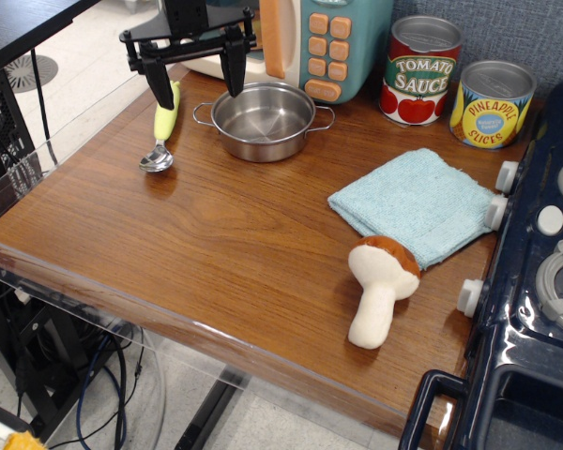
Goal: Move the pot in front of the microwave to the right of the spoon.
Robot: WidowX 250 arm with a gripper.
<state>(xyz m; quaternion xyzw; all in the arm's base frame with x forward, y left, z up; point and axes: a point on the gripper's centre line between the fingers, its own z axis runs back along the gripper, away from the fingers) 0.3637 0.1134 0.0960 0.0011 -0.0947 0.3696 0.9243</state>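
Note:
The shiny steel pot (262, 120) with two wire loop handles stands upright on the wooden table (216, 253), in front of the cream and teal microwave (305, 37). The spoon (161, 136) with a yellow-green handle lies just left of the pot, its metal bowl toward the front. My gripper (197, 82) hangs open and empty above the gap between spoon and pot, its two black fingers spread wide and clear of both.
A tomato sauce can (420, 70) and a pineapple slices can (491, 104) stand at the back right. A light blue cloth (415, 203) and a toy mushroom (379, 289) lie at the right. A dark blue toy stove (535, 281) fills the right edge.

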